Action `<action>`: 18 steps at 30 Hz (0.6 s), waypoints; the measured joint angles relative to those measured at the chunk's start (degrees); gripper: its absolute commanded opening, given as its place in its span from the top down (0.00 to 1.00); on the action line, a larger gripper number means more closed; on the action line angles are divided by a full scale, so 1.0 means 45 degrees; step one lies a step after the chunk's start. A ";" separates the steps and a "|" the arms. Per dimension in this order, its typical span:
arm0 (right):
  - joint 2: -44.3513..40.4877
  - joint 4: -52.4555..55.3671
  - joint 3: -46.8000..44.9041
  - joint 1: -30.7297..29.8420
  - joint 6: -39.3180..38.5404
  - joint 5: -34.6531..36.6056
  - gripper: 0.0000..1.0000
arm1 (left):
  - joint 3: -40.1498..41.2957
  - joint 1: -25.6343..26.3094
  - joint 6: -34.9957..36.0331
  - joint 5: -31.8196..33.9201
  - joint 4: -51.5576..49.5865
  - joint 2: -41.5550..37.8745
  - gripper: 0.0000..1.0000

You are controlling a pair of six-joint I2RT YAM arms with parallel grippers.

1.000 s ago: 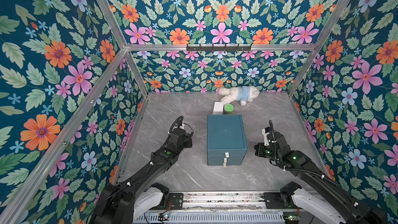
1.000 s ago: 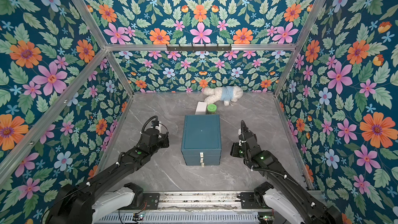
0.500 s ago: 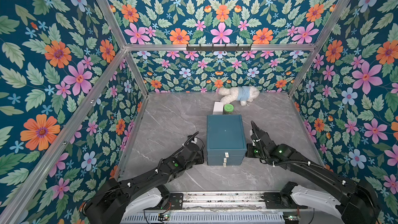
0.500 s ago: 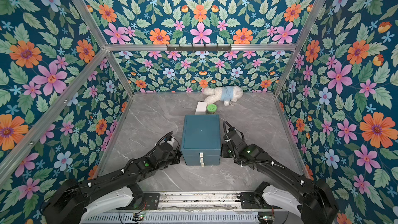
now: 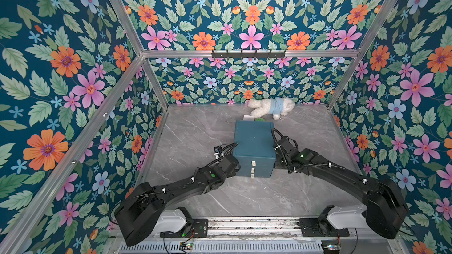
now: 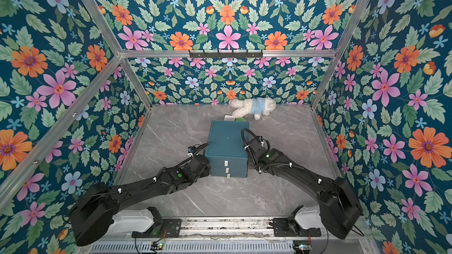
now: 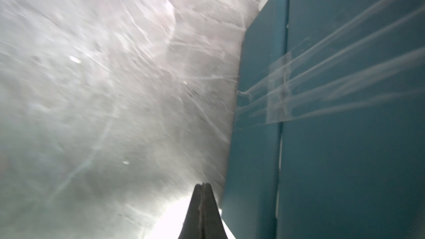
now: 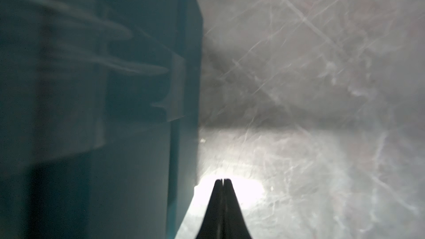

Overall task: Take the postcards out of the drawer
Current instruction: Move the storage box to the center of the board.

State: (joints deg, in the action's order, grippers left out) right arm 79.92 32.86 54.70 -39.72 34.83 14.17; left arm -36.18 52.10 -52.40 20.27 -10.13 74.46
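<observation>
Floral-print walls (image 5: 73, 69) box in a grey marble counter (image 5: 195, 142). Your left gripper (image 7: 202, 183) is fully closed with nothing in it. Its tip sits low over the counter, just beside the left side wall of the teal cabinet (image 5: 253, 142), near the front corner. Your right gripper (image 8: 222, 180) is also closed and empty, just beside the cabinet's right side wall. You can't tell whether either one touches the cabinet. Clear tape (image 7: 279, 88) crosses the seam on the left side.

The three drawers (image 5: 252, 170), each with a small white tab, are stacked on the front face and all pushed in. The postcards are not in sight in any view. Behind the cabinet are a small white item (image 5: 248, 118) and a green item (image 5: 259, 119). A white plush toy in a blue shirt (image 5: 271, 107) lies against the back wall.
</observation>
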 measured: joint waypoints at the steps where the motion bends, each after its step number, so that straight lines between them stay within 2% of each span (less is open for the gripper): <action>1: 0.0335 0.0044 0.0306 0.0087 -0.0233 0.0185 1.00 | -0.0117 -0.0005 0.0039 0.0243 -0.0146 0.0102 1.00; 5: 0.1583 -0.0083 0.1515 0.0806 -0.1321 0.0427 1.00 | -0.0447 -0.0180 0.0408 0.0665 -0.0253 0.0437 1.00; 11: 0.2817 -0.1559 0.2565 0.1904 -0.2671 -0.0767 1.00 | -0.0544 -0.0753 0.1078 0.0170 0.0063 0.0476 1.00; 18: 0.5372 -0.2579 0.5610 0.2195 -0.3847 -0.2006 1.00 | -0.0364 -0.2191 0.2030 -0.0573 0.0325 -0.0423 1.00</action>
State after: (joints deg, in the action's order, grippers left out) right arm 104.09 21.26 79.94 -29.85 17.52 5.15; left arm -37.82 42.24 -43.27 17.69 -8.67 72.55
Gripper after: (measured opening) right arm 0.051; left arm 0.048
